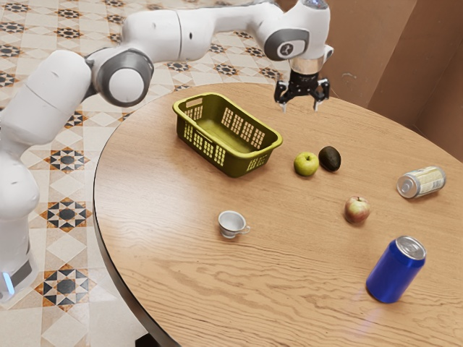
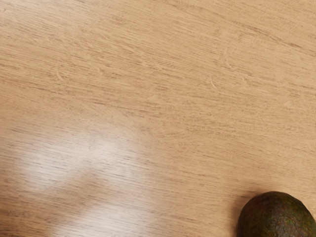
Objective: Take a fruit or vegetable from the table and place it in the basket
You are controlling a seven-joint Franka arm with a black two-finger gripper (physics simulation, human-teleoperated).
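Avocado [image 2: 276, 217], dark, rounded, mottled green-brown

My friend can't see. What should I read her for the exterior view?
A white robot arm holds its open black gripper above a round wooden table. On it are a yellow-green basket, a green apple beside a dark avocado, and a reddish apple, plus a small white cup, an upright blue can and a can lying on its side.
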